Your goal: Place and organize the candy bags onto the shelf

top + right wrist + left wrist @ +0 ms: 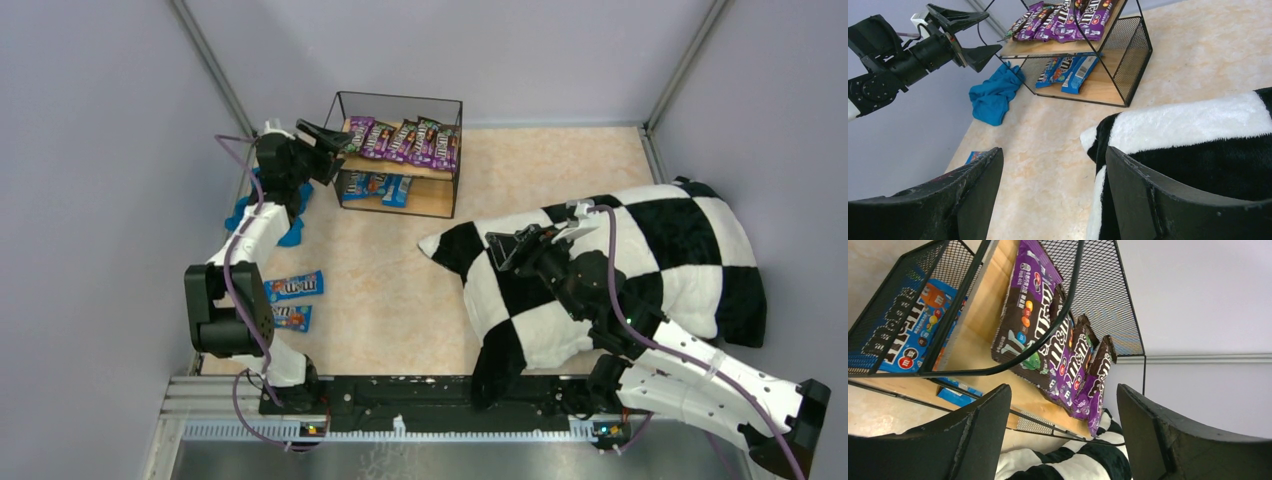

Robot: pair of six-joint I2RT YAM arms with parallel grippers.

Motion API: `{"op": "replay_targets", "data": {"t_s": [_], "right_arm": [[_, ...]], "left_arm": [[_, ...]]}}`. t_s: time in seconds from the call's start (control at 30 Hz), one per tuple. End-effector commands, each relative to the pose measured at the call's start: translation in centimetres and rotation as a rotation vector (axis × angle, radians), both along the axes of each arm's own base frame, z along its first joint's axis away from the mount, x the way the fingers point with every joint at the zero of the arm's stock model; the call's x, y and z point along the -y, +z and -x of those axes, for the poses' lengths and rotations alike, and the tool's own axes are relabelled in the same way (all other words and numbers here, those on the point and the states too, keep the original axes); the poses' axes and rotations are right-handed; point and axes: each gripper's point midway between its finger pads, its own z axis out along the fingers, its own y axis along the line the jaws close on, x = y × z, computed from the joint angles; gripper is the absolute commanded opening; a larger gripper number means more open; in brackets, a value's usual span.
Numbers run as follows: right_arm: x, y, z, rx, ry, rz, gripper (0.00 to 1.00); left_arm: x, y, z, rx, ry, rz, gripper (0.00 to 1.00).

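1. We see two blue glossy candy bags [293, 287] lying on the beige table [400, 290], near left.
2. Our left gripper [335, 138] gapes wide and empty just left of the black wire shelf [437, 197]. Purple candy bags [405, 140] line its upper board, with blue ones [375, 186] below.
3. Our right gripper [505, 245], wide and empty, hangs over the black-and-white checkered pillow [690, 250].

Left gripper [1062, 390] high, jaws apart; right gripper [1053, 152] likewise (both empty)

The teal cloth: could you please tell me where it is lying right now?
In the right wrist view, the teal cloth lies crumpled on the table, just left of the shelf and beneath the open left claw.
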Motion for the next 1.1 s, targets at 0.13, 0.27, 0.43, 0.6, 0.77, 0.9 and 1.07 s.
{"op": "replay_targets", "data": {"t_s": [0.13, 0.27, 0.43, 0.6, 0.77, 0.9, 1.07], "right_arm": [[0.0, 1.5, 0.2, 0.02, 0.013, -0.06, 0.75], [0.0, 1.4, 0.2, 0.017, 0.012, -0.041, 0.75], [-1.4, 1.1, -0.1, 0.0, 0.052, -0.01, 0.76], [-7.5, 0.5, -0.2, -0.028, 0.268, 0.074, 0.85], [-16.0, -0.8, -1.8, -0.035, 0.509, 0.155, 0.98], [-20.5, -2.1, -4.2, 0.0, 0.544, 0.1, 0.97], [-26.0, -2.5, -4.5, 0.086, 0.673, 0.004, 0.97]], "left_arm": [[0.5, 2.2, 2.2, 0.034, -0.078, -0.06, 0.84], [1.3, 2.9, 5.6, 0.047, -0.178, -0.165, 0.97], [1.0, 0.1, 12.3, 0.003, -0.267, -0.359, 0.99], [0.0, -4.0, 18.5, -0.084, -0.298, -0.483, 0.99], [0.3, -5.5, 21.5, -0.133, -0.344, -0.49, 0.99], [-2.1, -7.6, 22.3, -0.278, -0.177, -0.491, 0.99], [-7.3, -10.4, 22.8, -0.516, 0.116, -0.559, 0.98]]}}
